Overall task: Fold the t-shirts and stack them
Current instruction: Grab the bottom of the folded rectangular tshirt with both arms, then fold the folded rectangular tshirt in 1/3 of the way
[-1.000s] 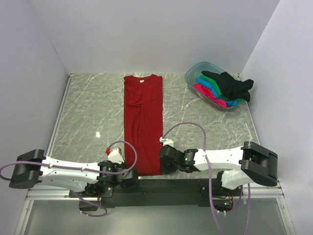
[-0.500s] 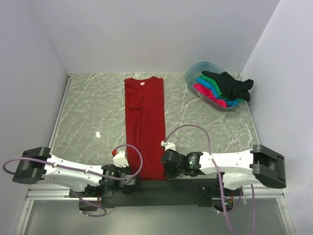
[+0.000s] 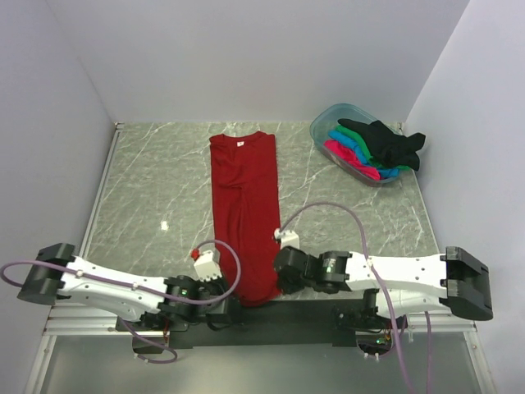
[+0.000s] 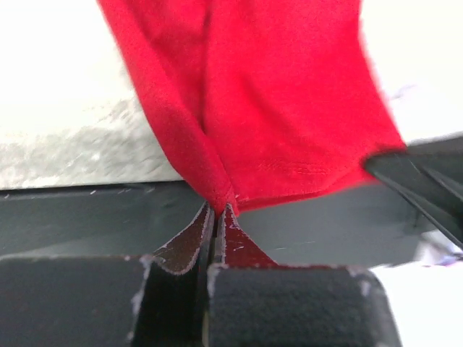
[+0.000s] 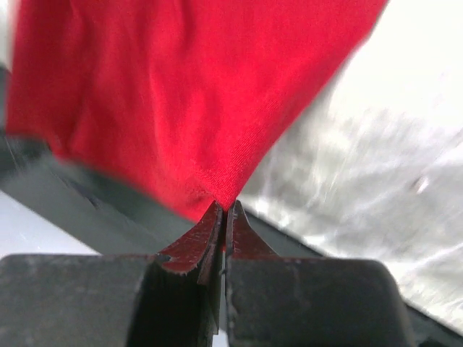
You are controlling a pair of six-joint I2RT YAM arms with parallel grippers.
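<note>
A dark red t-shirt point(image 3: 244, 213) lies as a long narrow strip down the middle of the table, collar at the far end. Its near hem hangs over the table's front edge. My left gripper point(image 3: 231, 302) is shut on the hem's left corner point(image 4: 221, 194). My right gripper point(image 3: 279, 283) is shut on the hem's right corner point(image 5: 221, 194). The black point(image 3: 385, 141), green point(image 3: 354, 141), bright blue point(image 3: 395, 171) and hot pink point(image 3: 349, 158) t-shirts lie bunched in the tub at the far right.
The clear bluish plastic tub point(image 3: 324, 123) stands at the table's far right corner. A small white scrap point(image 3: 165, 226) lies on the marble at the left. The black rail point(image 3: 287, 310) runs along the table's near edge under the hem.
Both grippers have pulled the red shirt's near hem toward me, past the table's front edge. The whole shirt has slid a little nearer and to the right.
</note>
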